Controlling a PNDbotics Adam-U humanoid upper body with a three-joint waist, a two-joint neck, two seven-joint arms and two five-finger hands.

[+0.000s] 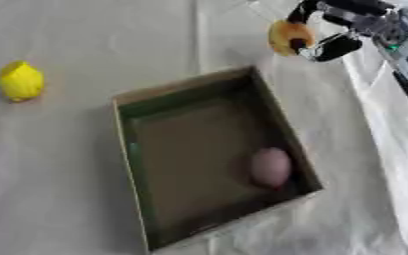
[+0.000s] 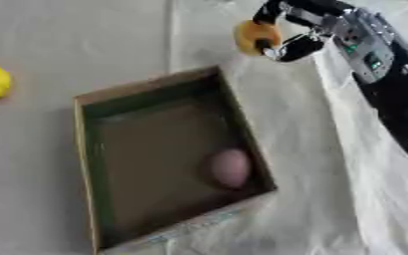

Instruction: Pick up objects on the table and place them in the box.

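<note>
A pinkish oval object (image 1: 270,167) is already lying in the box (image 1: 186,84) at frame centre; the right robot hand (image 2: 287,46) at upper right is curling its fingers around an orange round object (image 1: 289,37), beyond the box's far corner. A yellow object (image 1: 20,80) is waiting on the counter (image 1: 59,164) at the left edge; two placements look left to do.

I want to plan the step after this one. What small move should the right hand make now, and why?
Probably carry the orange round object toward the box and over its opening. The right hand has its fingers curled round it beyond the box's far corner, and only a pink object lies inside.
</note>
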